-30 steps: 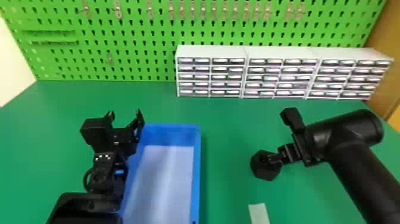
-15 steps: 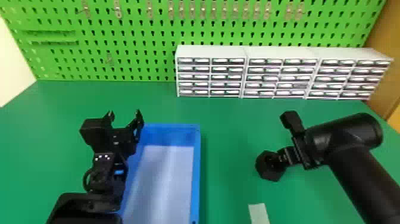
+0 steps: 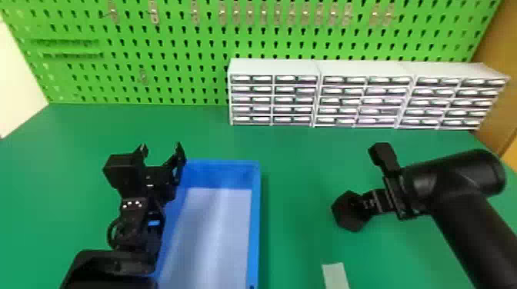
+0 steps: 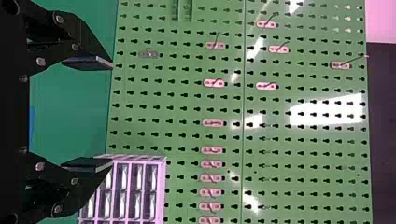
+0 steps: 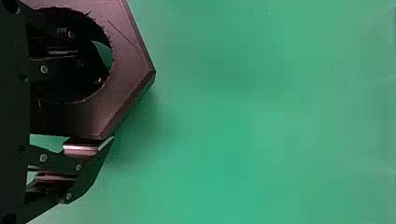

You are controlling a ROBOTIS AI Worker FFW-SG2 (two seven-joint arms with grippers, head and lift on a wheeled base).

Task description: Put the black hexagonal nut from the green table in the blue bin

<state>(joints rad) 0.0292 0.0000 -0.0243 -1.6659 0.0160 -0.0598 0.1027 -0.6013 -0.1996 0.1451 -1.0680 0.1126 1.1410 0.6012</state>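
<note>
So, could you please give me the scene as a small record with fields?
nut: in the right end effector, one finger inside its hole
bin: blue, left of the nut
left end effector: open, at the bin's far left corner
drawers: white, at the table's back
step left: nut into bin

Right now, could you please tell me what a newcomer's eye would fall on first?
Probably the bright green pegboard across the back, with white drawer cabinets before it. Next comes the blue bin beside the left gripper, and to its right the black hexagonal nut, held by the right gripper.
</note>
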